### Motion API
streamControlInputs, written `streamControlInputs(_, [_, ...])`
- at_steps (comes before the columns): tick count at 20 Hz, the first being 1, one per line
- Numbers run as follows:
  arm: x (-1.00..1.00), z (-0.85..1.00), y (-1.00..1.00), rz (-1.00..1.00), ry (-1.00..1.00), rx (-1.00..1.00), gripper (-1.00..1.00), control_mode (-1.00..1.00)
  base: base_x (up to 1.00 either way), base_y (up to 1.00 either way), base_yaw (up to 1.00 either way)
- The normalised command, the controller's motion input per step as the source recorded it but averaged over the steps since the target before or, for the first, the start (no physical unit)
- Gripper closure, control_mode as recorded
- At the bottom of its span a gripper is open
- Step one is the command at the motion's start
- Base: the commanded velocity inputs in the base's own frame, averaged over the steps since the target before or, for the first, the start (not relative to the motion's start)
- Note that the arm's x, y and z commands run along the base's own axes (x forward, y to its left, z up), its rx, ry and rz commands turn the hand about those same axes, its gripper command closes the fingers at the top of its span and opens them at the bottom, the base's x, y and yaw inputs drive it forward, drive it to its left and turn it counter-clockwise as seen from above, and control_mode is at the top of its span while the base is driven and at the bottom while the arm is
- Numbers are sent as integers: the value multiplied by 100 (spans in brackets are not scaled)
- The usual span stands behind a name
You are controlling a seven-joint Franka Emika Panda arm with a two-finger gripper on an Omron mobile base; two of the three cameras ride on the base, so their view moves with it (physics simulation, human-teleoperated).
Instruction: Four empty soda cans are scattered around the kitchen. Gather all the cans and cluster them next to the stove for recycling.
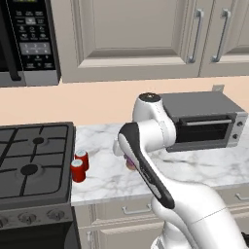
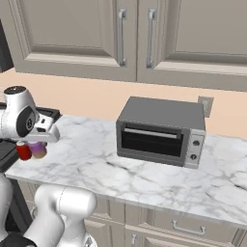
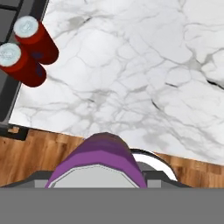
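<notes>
Two red soda cans stand side by side on the marble counter, right beside the stove; from the hand view the red cans sit at the upper left along the stove's edge. My gripper is shut on a purple soda can, which it holds upright a short way right of the red pair, near the counter's front edge. The right base view shows the purple can under the hand, close beside a red can. Whether the purple can touches the counter I cannot tell.
A grey toaster oven stands on the counter to the right, against the wall. A black microwave hangs above the stove, and wall cabinets run along the top. Bare marble lies between the cans and the toaster oven.
</notes>
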Motion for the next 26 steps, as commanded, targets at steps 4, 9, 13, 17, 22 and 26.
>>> streamControlInputs(4, [67, -37, 12, -10, 2, 0, 100, -100, 0, 0, 0])
streamControlInputs(9, [71, -4, 0, 0, 12, 0, 100, -100, 0, 0, 0])
streamControlInputs(13, [68, -1, 0, 13, 19, 0, 100, -100, 0, 0, 0])
streamControlInputs(17, [27, -12, 20, 10, 3, 0, 100, -100, 0, 0, 0])
streamControlInputs(22, [1, -29, 46, 6, -4, 0, 100, -100, 0, 0, 0])
streamControlInputs(26, [-11, -42, 22, 2, -11, 0, 100, -100, 0, 0, 0])
